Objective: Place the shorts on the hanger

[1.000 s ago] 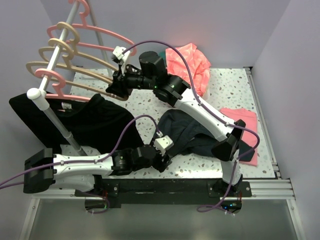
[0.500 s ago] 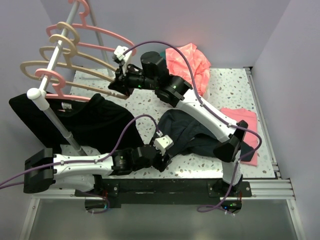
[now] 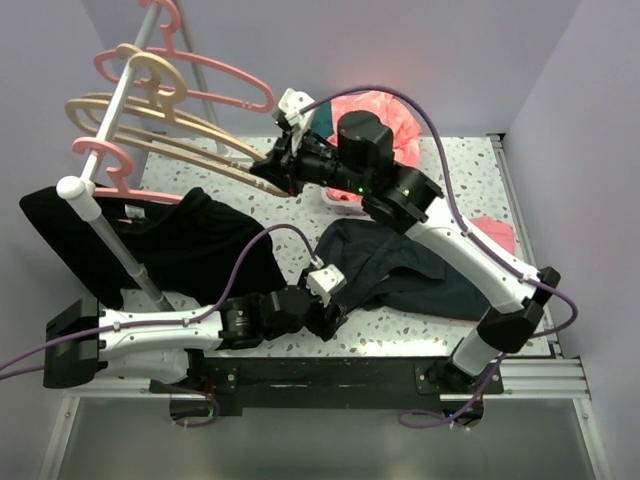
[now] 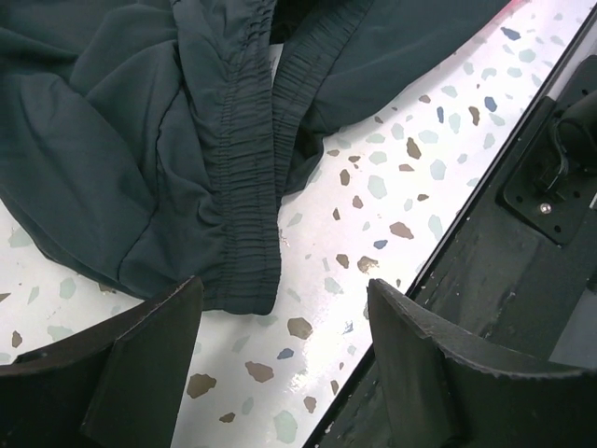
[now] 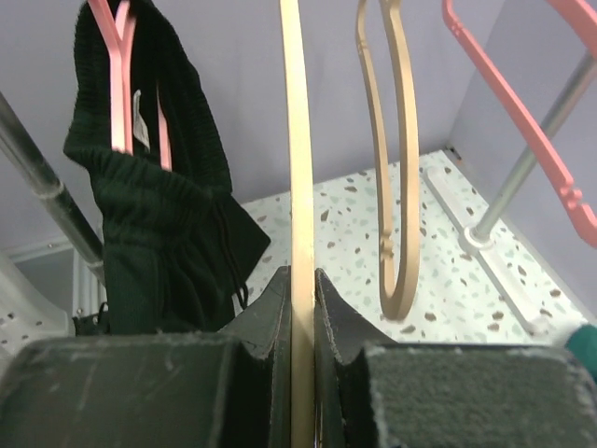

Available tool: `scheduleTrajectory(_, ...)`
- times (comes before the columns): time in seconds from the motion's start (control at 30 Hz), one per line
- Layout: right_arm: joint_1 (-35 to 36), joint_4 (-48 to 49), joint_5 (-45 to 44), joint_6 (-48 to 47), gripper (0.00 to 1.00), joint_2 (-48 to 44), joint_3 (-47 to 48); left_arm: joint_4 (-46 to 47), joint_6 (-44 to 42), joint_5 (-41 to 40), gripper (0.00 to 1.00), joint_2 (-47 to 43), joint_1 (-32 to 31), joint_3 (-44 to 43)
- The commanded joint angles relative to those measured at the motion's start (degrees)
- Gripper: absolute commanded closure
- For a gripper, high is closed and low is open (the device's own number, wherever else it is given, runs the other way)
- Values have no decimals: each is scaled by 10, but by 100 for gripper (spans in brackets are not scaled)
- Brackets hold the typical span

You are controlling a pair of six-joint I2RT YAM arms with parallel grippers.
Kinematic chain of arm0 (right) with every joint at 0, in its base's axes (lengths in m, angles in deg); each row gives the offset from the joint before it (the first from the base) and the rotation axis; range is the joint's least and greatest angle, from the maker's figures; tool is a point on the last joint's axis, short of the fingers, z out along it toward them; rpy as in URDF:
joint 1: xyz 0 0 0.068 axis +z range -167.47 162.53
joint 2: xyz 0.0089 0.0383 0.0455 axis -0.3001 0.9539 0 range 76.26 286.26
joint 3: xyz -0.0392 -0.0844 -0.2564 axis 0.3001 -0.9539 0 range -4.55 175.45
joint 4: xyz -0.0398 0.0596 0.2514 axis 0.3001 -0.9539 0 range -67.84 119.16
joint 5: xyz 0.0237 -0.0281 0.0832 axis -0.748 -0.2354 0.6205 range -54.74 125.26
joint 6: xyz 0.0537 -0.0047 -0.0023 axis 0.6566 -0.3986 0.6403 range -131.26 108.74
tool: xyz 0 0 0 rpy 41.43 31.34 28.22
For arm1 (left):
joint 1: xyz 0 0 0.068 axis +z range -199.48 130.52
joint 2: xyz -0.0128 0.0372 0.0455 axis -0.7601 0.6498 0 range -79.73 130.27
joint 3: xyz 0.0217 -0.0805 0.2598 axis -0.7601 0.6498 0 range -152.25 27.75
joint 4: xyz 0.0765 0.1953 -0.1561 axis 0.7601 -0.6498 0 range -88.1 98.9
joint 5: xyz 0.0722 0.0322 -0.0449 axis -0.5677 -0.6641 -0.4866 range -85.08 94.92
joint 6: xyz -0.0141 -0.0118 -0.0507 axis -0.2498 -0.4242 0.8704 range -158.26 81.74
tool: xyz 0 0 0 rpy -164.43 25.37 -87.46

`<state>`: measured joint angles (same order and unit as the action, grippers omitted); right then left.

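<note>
The dark navy shorts (image 3: pixel 400 268) lie crumpled on the speckled table, in front of the arm bases. Their gathered waistband (image 4: pixel 244 177) fills the left wrist view. My left gripper (image 3: pixel 331 317) (image 4: pixel 284 303) hovers open at the waistband's near corner, with bare tabletop between its fingers (image 4: pixel 140 369). Up at the rack, my right gripper (image 3: pixel 276 170) (image 5: pixel 300 280) is shut on the lower arm of a beige hanger (image 3: pixel 240 170) (image 5: pixel 298 168). That hanger's hook is just off the rail (image 3: pixel 112 105).
A black T-shirt (image 3: pixel 170 240) (image 5: pixel 159 205) hangs on a pink hanger at the rail's near end. A second beige hanger (image 5: pixel 396 187) and pink hangers (image 3: pixel 225 78) share the rail. Salmon-pink garments lie at the back (image 3: pixel 385 115) and right (image 3: pixel 492 232). The table's black front rail (image 4: pixel 522 243) is beside my left fingers.
My right gripper closed on the beige hanger's arm and swung it rightward, away from the rack; that arm's elbow shifted right. The left arm stayed put, its jaws a touch wider.
</note>
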<state>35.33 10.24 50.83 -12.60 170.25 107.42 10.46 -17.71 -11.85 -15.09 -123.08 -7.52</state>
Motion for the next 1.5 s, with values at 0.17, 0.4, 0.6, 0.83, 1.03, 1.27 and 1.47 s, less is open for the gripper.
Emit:
scheduleTrajectory(0.17,-4,11,-56,-15,100,-162,-141,22,3,-12,24,-27,-2,-31)
scheduleTrajectory(0.4,-4,-27,-119,-16,100,-258,-214,19,-4,-16,24,-36,-2,-35)
scheduleTrajectory(0.6,-5,-75,-179,-11,100,-344,-259,26,-10,-17,25,-36,-1,-39)
scheduleTrajectory(0.83,-4,-159,-231,30,100,-449,-281,18,5,-38,28,-16,-1,-47)
scheduleTrajectory(1.03,-4,-237,-276,83,100,-539,-295,5,22,-52,32,7,0,-56)
scheduleTrajectory(1.27,-4,-338,-384,185,100,-601,-296,-39,33,-52,36,53,-1,-67)
scheduleTrajectory(1.47,-5,-393,-452,248,100,-642,-352,-59,48,-57,36,116,-10,-76)
